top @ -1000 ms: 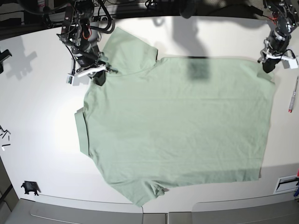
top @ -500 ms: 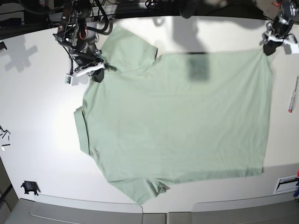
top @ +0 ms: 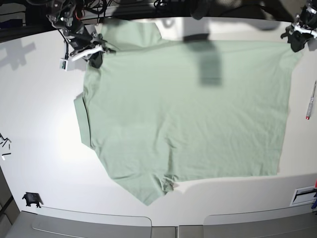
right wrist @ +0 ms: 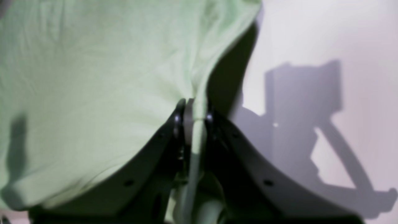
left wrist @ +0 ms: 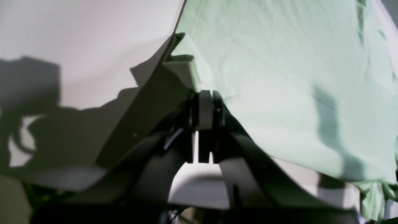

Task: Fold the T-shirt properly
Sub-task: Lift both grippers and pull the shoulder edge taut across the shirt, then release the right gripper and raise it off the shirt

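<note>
We had both hands, left hand [top: 297,40] and right hand [top: 94,55], clamped on the T-shirt [top: 188,114], spreading it flat; next we judged a fold across the counter [top: 39,109].

A robotics lab: white worktable [top: 39,124], cable-strewn arm mounts [top: 74,12], stray screwdriver [top: 311,100], small black parts [top: 31,199].

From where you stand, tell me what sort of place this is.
Probably a robotics lab bench, not a home: a bare white table with a T-shirt spread on it, cables and dark rig hardware along the far edge, and a screwdriver at the side.
</note>
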Available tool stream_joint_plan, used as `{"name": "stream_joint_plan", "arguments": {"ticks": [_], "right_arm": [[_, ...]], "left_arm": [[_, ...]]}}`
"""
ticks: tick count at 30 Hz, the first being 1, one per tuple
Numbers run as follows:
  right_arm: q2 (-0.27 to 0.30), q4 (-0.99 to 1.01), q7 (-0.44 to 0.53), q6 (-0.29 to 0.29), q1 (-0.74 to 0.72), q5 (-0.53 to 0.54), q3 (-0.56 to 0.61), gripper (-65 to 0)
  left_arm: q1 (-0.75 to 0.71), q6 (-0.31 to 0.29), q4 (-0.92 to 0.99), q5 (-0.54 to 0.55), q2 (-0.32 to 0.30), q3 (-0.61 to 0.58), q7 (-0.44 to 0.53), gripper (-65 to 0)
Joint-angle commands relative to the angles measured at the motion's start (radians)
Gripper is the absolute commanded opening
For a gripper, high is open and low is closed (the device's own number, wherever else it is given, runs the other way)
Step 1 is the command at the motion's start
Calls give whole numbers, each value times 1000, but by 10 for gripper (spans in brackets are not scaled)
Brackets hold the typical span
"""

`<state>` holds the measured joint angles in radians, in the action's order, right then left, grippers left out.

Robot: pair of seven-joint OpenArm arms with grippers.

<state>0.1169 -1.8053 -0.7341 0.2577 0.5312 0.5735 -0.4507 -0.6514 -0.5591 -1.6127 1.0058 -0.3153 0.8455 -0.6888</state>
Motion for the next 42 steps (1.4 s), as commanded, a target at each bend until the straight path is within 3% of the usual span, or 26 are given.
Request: {"name": "stream_joint_plan", "arguments": {"ticks": [1,11,16,22,27,33,37,42], "right_arm": [[10,-43,21,7,16,14,-7,-650],[10,-224,19,8,33,73,-7,-650],[10,-220,34,13,-66,-22,-7,-650],[11,-112,54,12,-221,-86,-7,-650],[11,41,55,12,-327,-85,-6,-650],[13,162,54,24,-402,-66,2,-650],[25,194,60,25,-430,-77,51,-650],[32,198,128,23,-437,-206,138,-650]], "left_arm": [[-13,-16,-27,25,-17,11,23,-650],[65,-22,-141,24,-18,11,24,-650],[156,-22,-141,-23,-18,10,53,-650],[262,-21,-132,-158,-19,-34,131,-650],[344,33,-78,-300,-24,-154,195,-650],[431,37,58,-431,-71,-273,257,-650],[487,104,167,-441,-113,-274,271,-650],[528,111,256,-425,-155,-274,272,-650]]}}
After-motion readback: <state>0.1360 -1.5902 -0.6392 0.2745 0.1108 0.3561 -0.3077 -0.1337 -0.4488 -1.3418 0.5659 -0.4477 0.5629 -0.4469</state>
